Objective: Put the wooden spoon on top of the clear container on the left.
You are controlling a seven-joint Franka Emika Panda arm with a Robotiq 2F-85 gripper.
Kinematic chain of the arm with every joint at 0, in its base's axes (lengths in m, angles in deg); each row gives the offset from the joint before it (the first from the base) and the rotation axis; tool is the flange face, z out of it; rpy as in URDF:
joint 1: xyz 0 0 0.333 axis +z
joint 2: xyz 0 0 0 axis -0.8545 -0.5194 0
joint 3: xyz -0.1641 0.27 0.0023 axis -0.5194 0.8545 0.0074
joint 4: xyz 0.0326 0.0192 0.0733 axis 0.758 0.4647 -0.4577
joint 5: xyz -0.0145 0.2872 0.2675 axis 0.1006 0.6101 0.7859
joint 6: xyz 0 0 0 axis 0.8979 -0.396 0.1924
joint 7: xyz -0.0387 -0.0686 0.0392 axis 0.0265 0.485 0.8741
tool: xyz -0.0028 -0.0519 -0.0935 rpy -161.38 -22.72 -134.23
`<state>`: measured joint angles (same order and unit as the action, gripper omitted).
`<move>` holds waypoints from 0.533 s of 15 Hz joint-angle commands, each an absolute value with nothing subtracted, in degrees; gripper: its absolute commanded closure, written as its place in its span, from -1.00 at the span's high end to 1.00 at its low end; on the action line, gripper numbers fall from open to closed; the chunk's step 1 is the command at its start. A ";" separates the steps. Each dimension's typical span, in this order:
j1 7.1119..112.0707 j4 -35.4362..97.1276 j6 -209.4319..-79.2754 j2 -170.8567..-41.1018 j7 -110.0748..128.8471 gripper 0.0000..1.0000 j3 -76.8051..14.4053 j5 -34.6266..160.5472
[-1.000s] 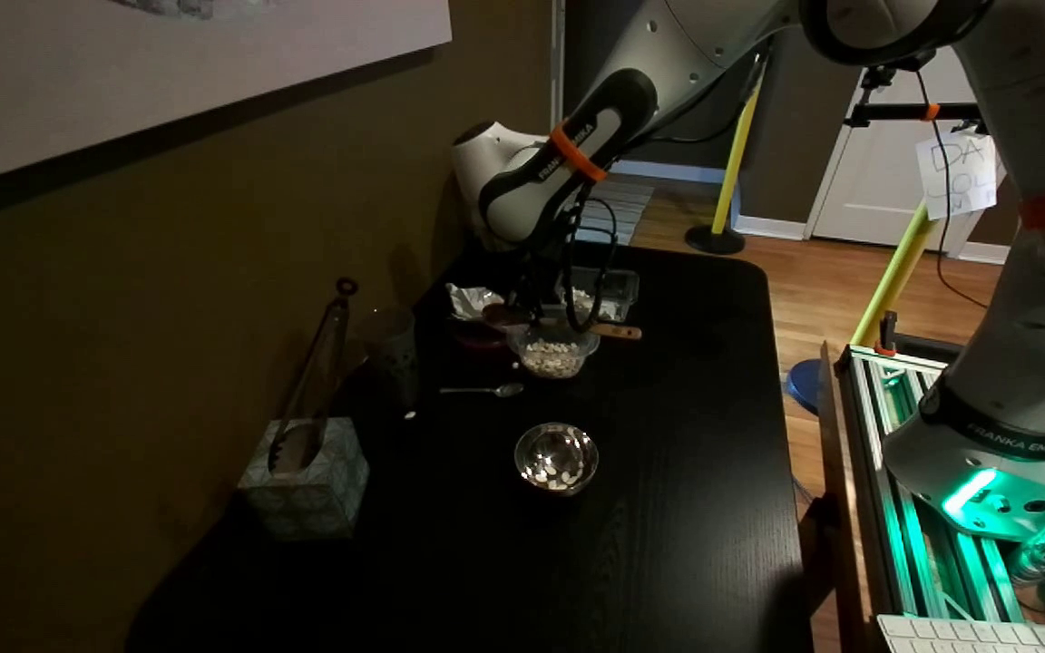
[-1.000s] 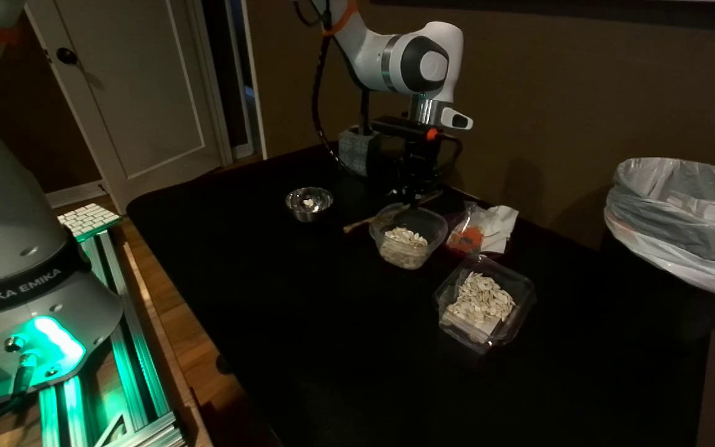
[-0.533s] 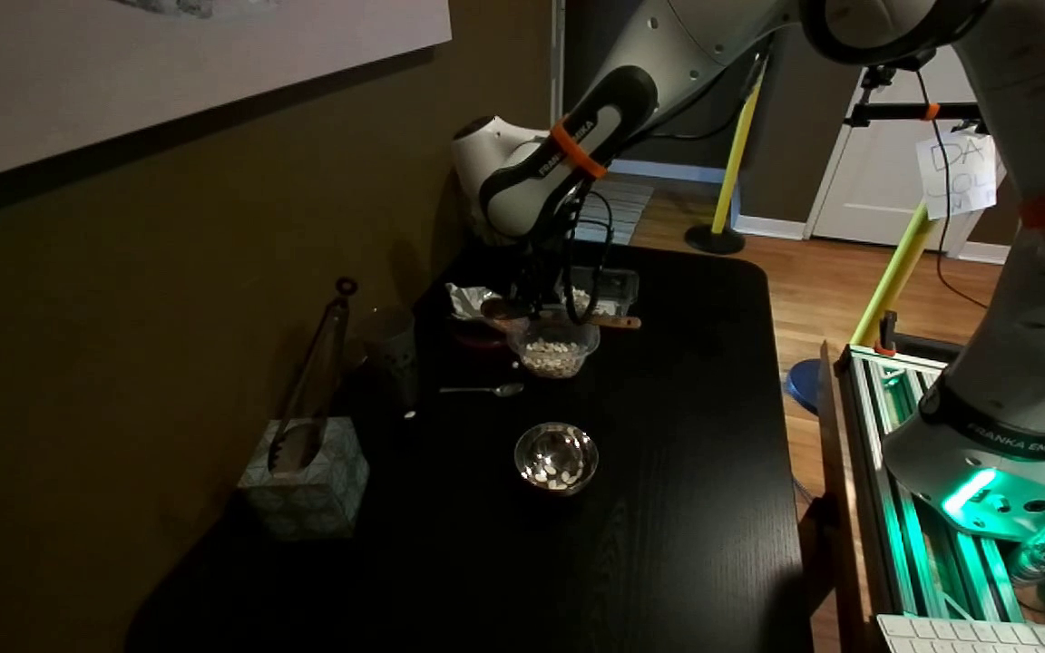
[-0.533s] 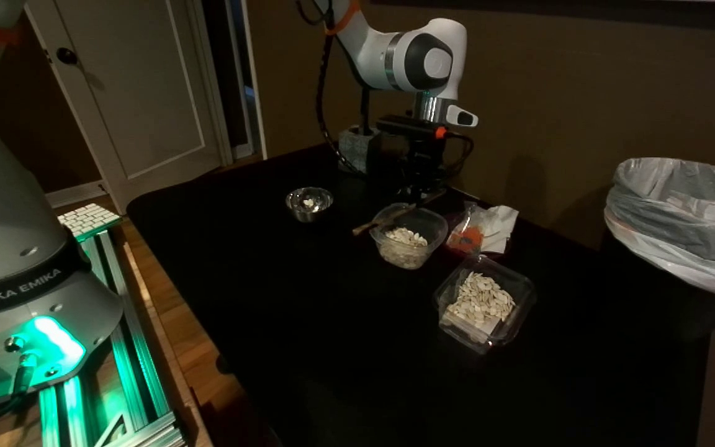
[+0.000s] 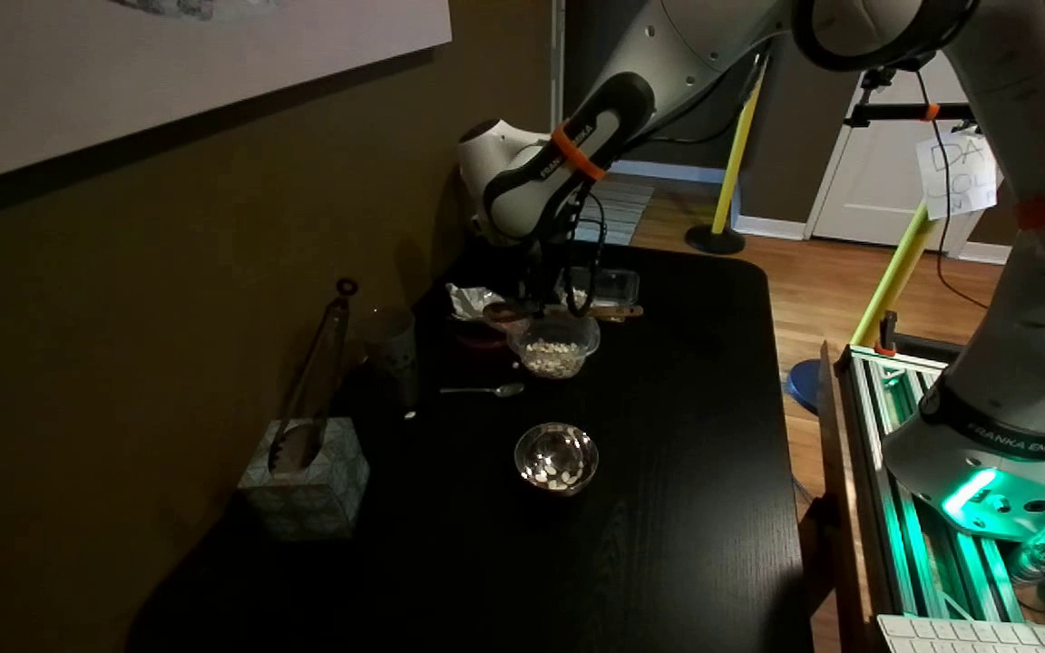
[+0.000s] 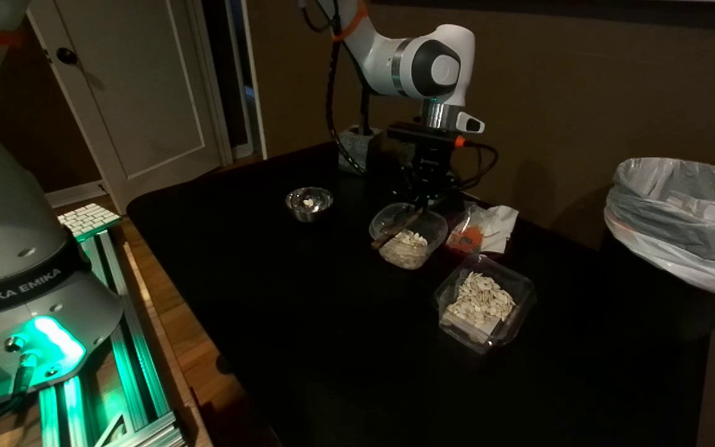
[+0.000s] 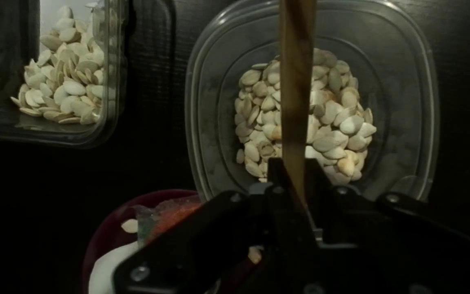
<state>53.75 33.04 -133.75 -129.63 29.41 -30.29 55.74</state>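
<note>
My gripper (image 7: 294, 163) is shut on the handle of the wooden spoon (image 7: 296, 90), which sticks out forward from between the fingers. In both exterior views the spoon (image 5: 618, 311) (image 6: 396, 231) is level or nearly so, over the clear container (image 6: 439, 226). The spoon's bowl shows in an exterior view (image 5: 506, 315) on the wall side of the gripper (image 5: 536, 304); the gripper hides it in the wrist view. The clear container, a whitish round tub (image 7: 433, 102), holds pale seeds and stands below the spoon. I cannot tell whether the spoon touches its rim.
A squarer clear container (image 7: 114, 94) with seeds stands beside the tub. A dark red bowl (image 7: 108, 228) with a packet and white paper sits wall-side. A metal bowl (image 5: 522, 467), metal spoon (image 5: 508, 390), tissue box (image 5: 305, 494) with tongs and dark cup (image 5: 391, 354) stand farther off.
The gripper and the wooden spoon have shifted toward the squarer container. The handle lay across the tub's far edge and now lies more over its middle. The containers have not moved.
</note>
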 commanded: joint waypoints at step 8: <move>52.97 28.74 -133.64 -132.58 31.11 0.28 -28.09 57.30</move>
